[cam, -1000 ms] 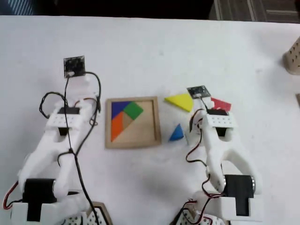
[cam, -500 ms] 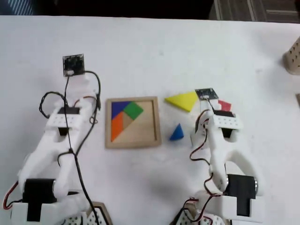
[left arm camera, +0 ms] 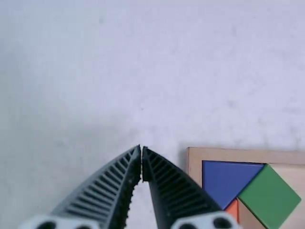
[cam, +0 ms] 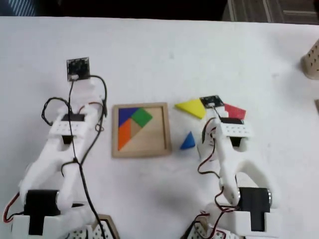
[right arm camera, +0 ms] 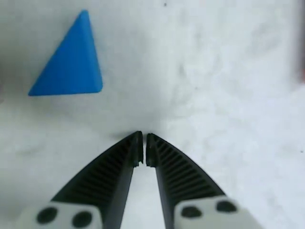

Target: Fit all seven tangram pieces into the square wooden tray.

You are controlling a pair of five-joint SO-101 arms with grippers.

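The square wooden tray (cam: 165,130) lies between the arms and holds a dark blue piece (cam: 127,115), a green square (cam: 142,116) and an orange piece (cam: 124,134). To its right on the table lie a yellow triangle (cam: 192,107), a small blue triangle (cam: 188,141) and a red piece (cam: 235,110). My right gripper (right arm camera: 143,143) is shut and empty, low over the table beside the small blue triangle (right arm camera: 71,62). My left gripper (left arm camera: 142,160) is shut and empty, just off the tray's corner (left arm camera: 195,155).
The left arm (cam: 70,124) stands left of the tray and the right arm (cam: 232,132) between the blue triangle and the red piece. A pegged wooden object (cam: 311,62) sits at the far right edge. Open white table lies beyond the tray.
The right arm swung a little to the right, covering part of the red piece, then came back left. The left arm and all pieces have stayed put.
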